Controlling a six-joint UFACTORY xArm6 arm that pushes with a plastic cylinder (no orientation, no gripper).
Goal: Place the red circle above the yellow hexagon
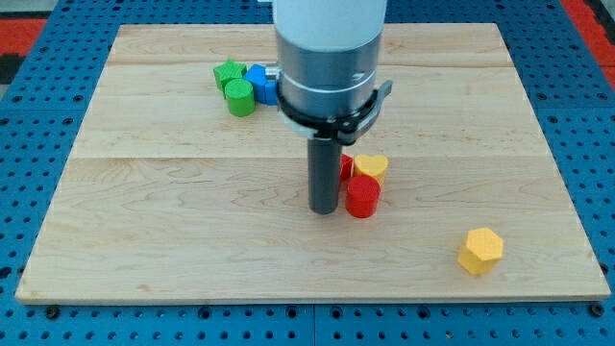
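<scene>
bright, even overhead light; soft short shadows beside the blocks, a mild sheen on the wooden board (173,192); focus sharp throughout.

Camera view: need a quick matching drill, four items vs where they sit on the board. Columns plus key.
Items:
1. red circle
2. yellow hexagon
3. green cylinder
4. my tip

Places:
A. the view's bottom right, alone
B. the view's upper left, in the green and blue cluster
C. just left of the red circle
D. board's middle, just below the yellow heart

Pairs: 1-D, 2-A, 3-B, 4-C
</scene>
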